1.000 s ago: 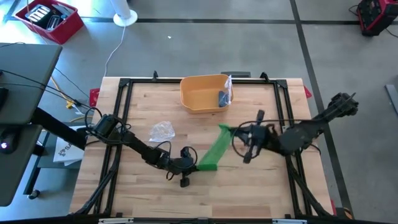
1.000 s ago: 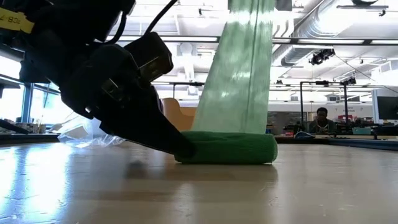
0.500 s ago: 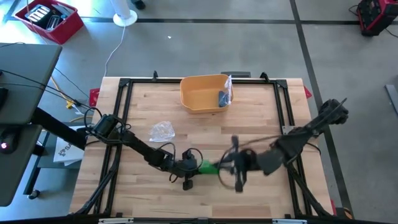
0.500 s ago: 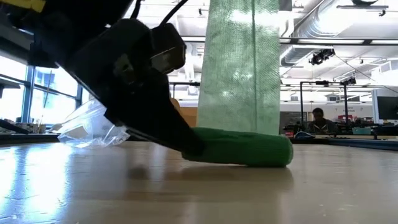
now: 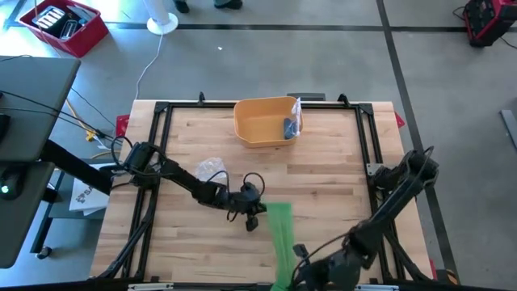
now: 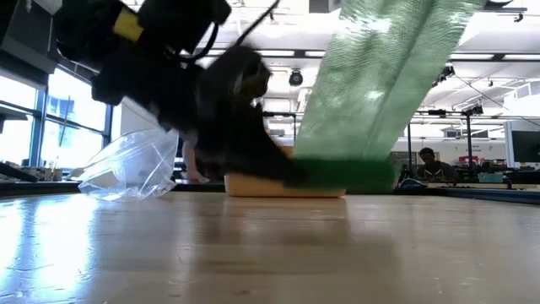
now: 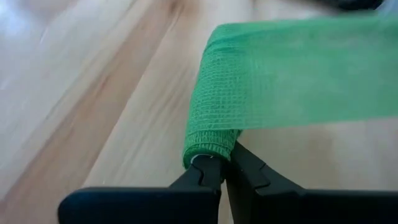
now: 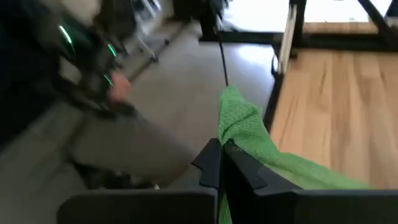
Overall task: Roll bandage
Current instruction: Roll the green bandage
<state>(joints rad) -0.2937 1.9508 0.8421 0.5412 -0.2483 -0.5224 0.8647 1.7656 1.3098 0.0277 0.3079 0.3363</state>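
A green bandage shows as a short roll (image 5: 279,209) at mid-table, with a loose strip (image 5: 283,246) running from it toward the near edge. My left gripper (image 5: 258,212) comes from the table's left and is shut at the roll's left end. My right gripper (image 5: 294,260) stands at the near edge, above the table, shut on the strip's free end. In the low view the strip (image 6: 384,76) climbs steeply from the roll (image 6: 346,174). I cannot tell whether the roll touches the wood. My left gripper pinches the roll's open left end (image 7: 210,149) between its two fingertips (image 7: 239,163). The fingers slant down from the table's left, along the roll's axis. The roll lies level beyond the tips, and the strip leaves it over the top. My right gripper pinches the strip's free end (image 8: 237,144), bunched into several layers, between its two fingers. A crumpled tuft (image 8: 235,112) sticks out past the tips. The fingers lie across the strip, which runs back toward the roll, spread flat and drawn fairly straight.
An orange basket (image 5: 260,129) with a small blue item and a clear wrapper stands at the far middle. A crumpled clear plastic bag (image 5: 211,170) lies left of centre, close behind my left arm. Black frame rails (image 5: 166,145) run along the table's sides.
My right gripper has swung from the table's right middle down to the near edge. It carried the strip's free end, so the strip now runs toward the near edge instead of the far right. My left gripper has moved a little right and farther away with the roll, and its wrist has rolled.
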